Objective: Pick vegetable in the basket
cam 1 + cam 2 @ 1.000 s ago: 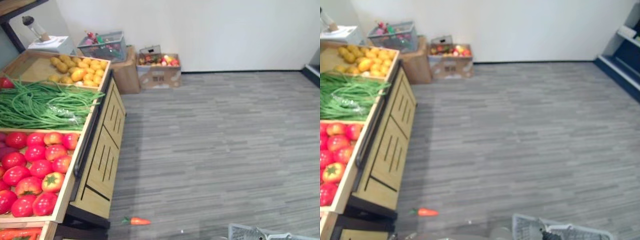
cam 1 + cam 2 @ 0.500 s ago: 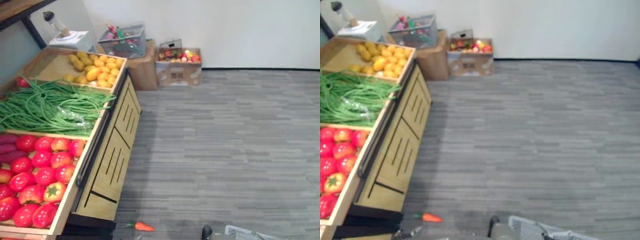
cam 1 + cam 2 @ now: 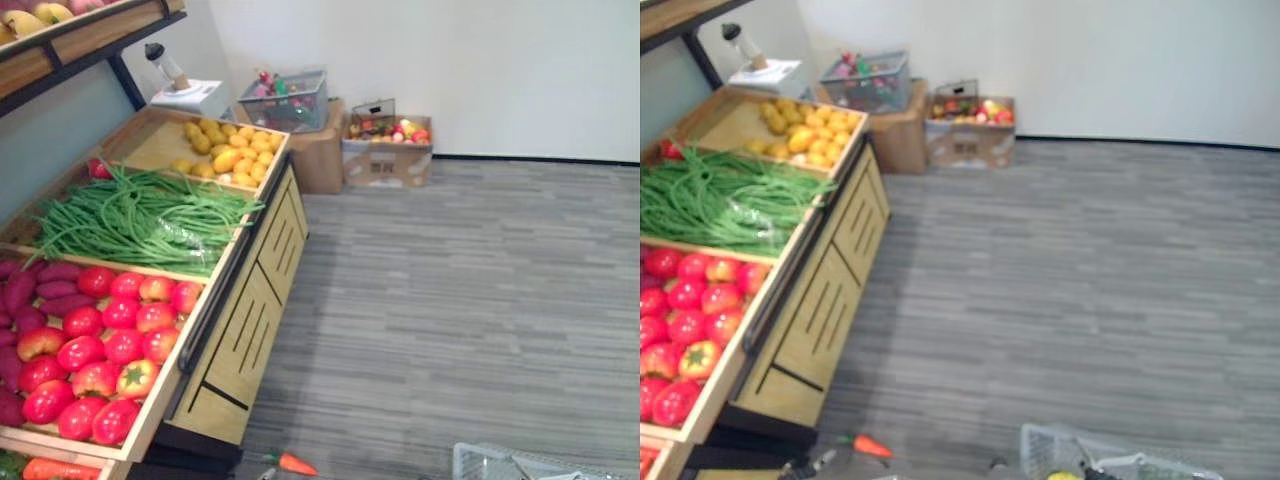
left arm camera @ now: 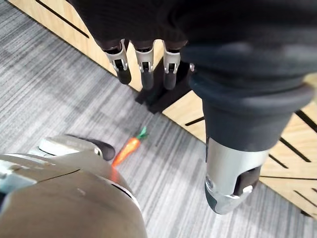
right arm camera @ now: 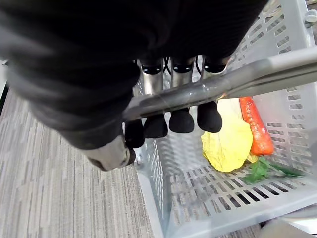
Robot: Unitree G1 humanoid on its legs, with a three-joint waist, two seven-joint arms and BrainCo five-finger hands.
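Observation:
My right hand [image 5: 181, 119] is shut on the metal handle [image 5: 237, 79] of a grey plastic basket [image 5: 208, 198]. Its corner shows low in the eye views [image 3: 520, 465]. Inside lie a carrot [image 5: 255, 126], a yellow vegetable [image 5: 228, 144] and some green leaf. My left hand [image 4: 144, 62] hangs open and empty above the floor beside the wooden stand [image 3: 250, 320]. A loose carrot [image 4: 126, 148] lies on the floor by the stand's foot [image 3: 293, 463]. The stand holds tomatoes [image 3: 100, 340], green beans [image 3: 140, 215], yellow produce [image 3: 225, 150] and purple sweet potatoes [image 3: 40, 285].
Against the back wall stand cardboard boxes [image 3: 385, 160] of produce and a wire basket [image 3: 285, 100]. A scale [image 3: 190, 95] sits behind the stand, under an upper shelf [image 3: 70, 35]. Grey plank floor [image 3: 470, 300] stretches to the right.
The whole picture has shifted, so the camera has turned toward the stand; more of its trays and the upper shelf show. The produce and floor carrot have not moved; the basket has moved a little.

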